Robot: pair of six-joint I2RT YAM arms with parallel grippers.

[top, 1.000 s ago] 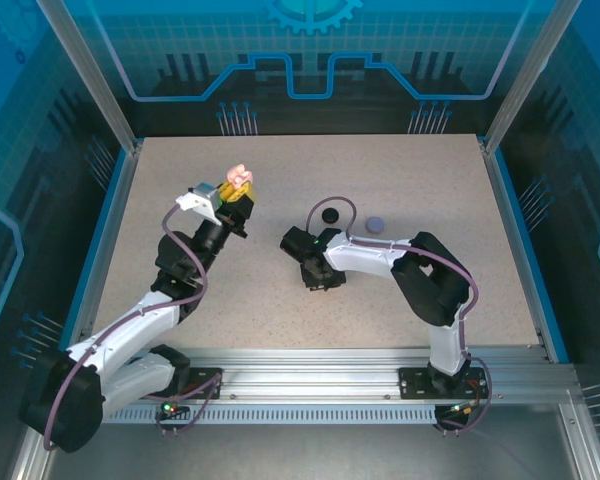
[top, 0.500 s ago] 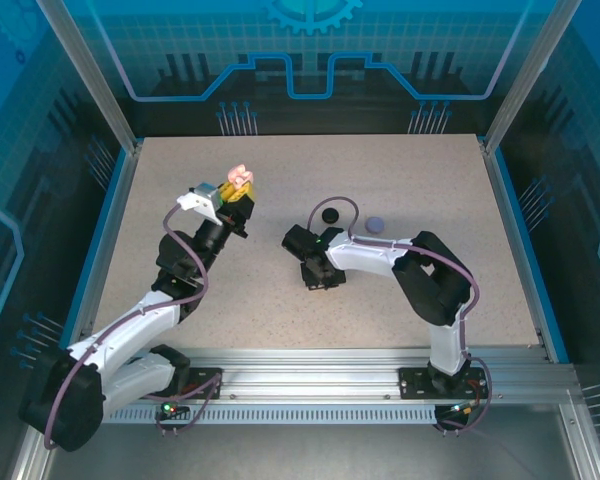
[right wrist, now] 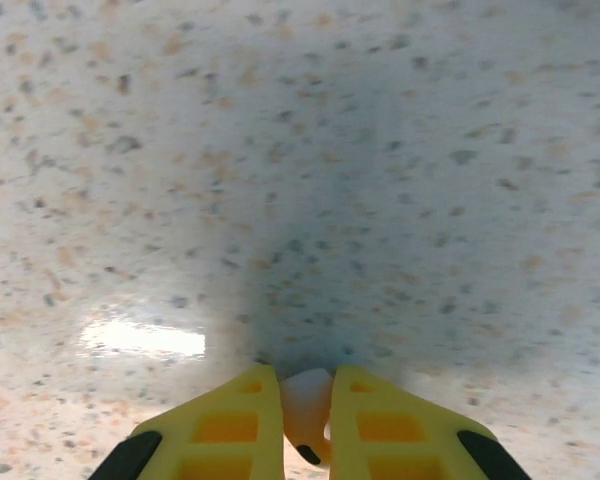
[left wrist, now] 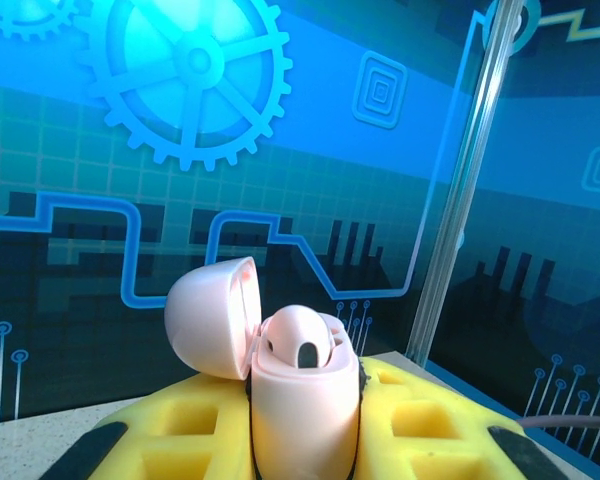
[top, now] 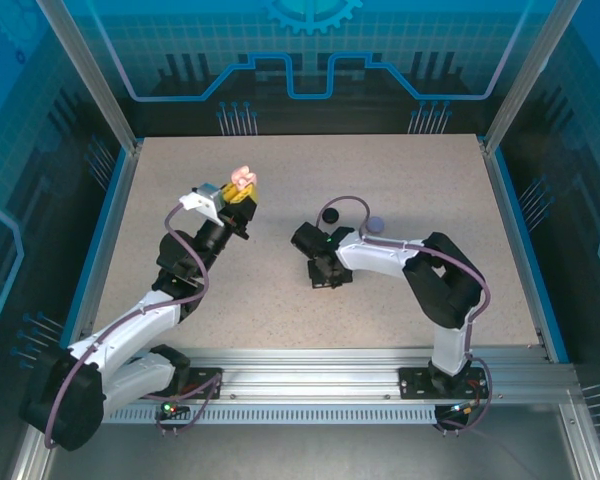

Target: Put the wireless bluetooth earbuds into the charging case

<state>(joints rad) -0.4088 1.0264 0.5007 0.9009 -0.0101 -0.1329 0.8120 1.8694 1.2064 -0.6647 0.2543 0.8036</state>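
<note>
The counter (top: 430,180) is the work surface; both arms operate above its middle.

The left fingers (top: 238,196) are raised off the counter and clamped nearly shut on the body of the pink charging case (left wrist: 302,415). The case sits upright between them, with its lid (left wrist: 208,320) hinged open to the left.

The right fingers (top: 329,274) point down just above the counter, well apart from the case. They are still closing around 1 pale loose earbud (right wrist: 300,408).

2 small round items lie on the counter beyond the right arm: 1 black (top: 330,215) and 1 lavender (top: 376,224). They are too small to identify.

1 seated earbud (left wrist: 302,345) appears to occupy the open case.

Progress estimate: 1 earbud is in and 1 is not yet gripped. What is left is gripping that earbud, carrying it to the case and seating it.
</note>
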